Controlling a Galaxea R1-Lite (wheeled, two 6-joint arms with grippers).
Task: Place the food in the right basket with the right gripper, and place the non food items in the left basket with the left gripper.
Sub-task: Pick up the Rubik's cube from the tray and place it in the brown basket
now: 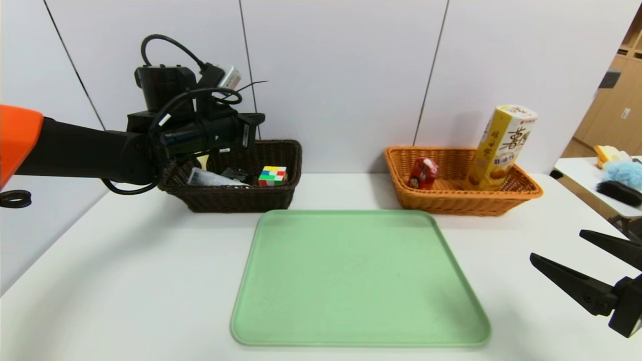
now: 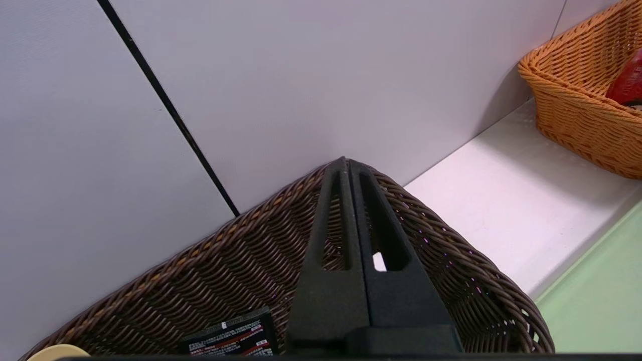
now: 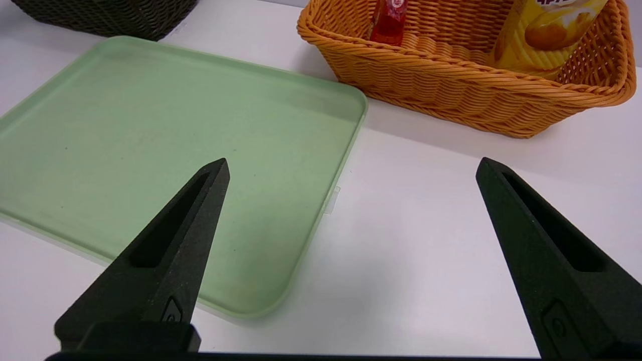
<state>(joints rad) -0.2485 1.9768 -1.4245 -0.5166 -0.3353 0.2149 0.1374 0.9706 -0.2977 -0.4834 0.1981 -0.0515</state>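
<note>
The dark brown basket [image 1: 235, 200] at the back left holds a colour cube [image 1: 272, 176], a clear packet [image 1: 210, 178] and a dark packet [image 2: 230, 338]. The orange basket [image 1: 521, 193] at the back right holds a red snack [image 1: 423, 173] and a tall yellow snack box [image 1: 501, 148]. My left gripper [image 2: 346, 163] is shut and empty, hanging over the brown basket's [image 2: 225, 260] far corner. My right gripper [image 3: 351, 168] is open and empty, high over the table at the front right, beside the green tray [image 1: 358, 281]. The tray has nothing on it.
A white wall stands right behind both baskets. A side table at the far right carries a black brush [image 1: 619, 193] and a blue fluffy item [image 1: 622, 173]. The white table [image 1: 125, 281] lies bare around the tray.
</note>
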